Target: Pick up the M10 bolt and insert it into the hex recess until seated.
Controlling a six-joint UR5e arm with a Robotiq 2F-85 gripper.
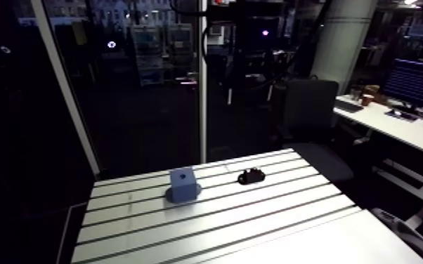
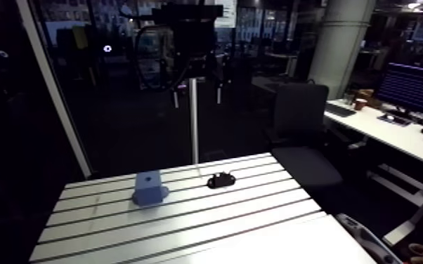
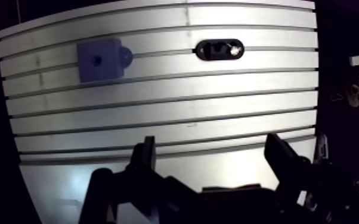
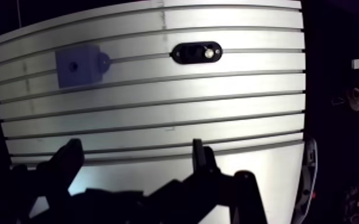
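Approaching: by my reading, the step in hand is the reach for the bolt [image 3: 220, 50]; nothing is grasped yet.
Gripper: the gripper [image 3: 212, 146] hangs high over the near part of the worktop [image 3: 158, 113], fingers spread wide and empty.
Bolt: a dark oblong shape with a bright spot at one end, lying on the worktop well ahead of the gripper; I cannot tell the bolt from any holder.
Block: the blue block [image 3: 100, 60] stands well apart from the bolt, with a small dark recess [image 3: 97, 59] in its top face.
Advice: centre over the dark shape, set the fingers across its long axis, descend straight, and close only once they straddle it.
Risk: a skewed grasp would likely tilt the bolt and foul the insertion.
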